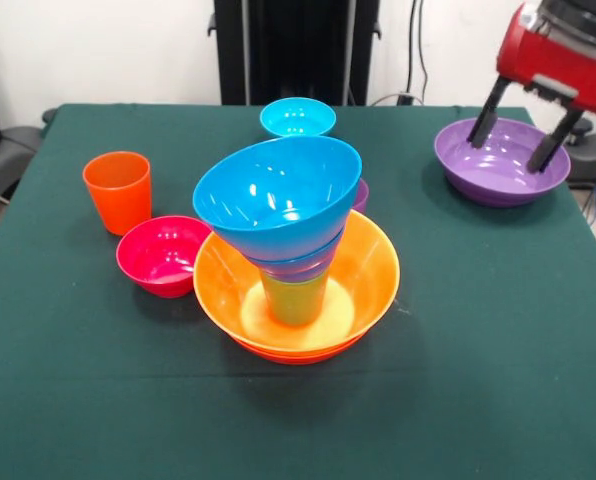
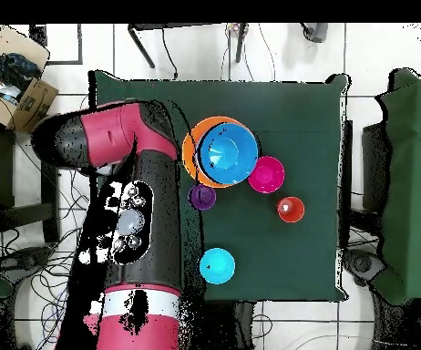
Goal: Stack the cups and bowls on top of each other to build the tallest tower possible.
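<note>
Tower (image 1: 296,250) mid-desk is partly built: broad yellow-orange plastic bowl (image 1: 368,275), lime-green tumbler (image 1: 296,298), tilted sky-blue bowl (image 1: 276,190) on top. Tool (image 1: 518,128) released, fingers astride the large purple bowl (image 1: 500,165) at 2 o'clock. Orange cup (image 1: 118,190), magenta bowl (image 1: 161,255) and cyan bowl (image 1: 297,117) unstacked.

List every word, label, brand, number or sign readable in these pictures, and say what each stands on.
None can be read. The glossy plastic bowls and cups, such as the sky-blue bowl and the orange tumbler, are plain. The dark green tablecloth and the red and black gripper show no legible marking.
</note>
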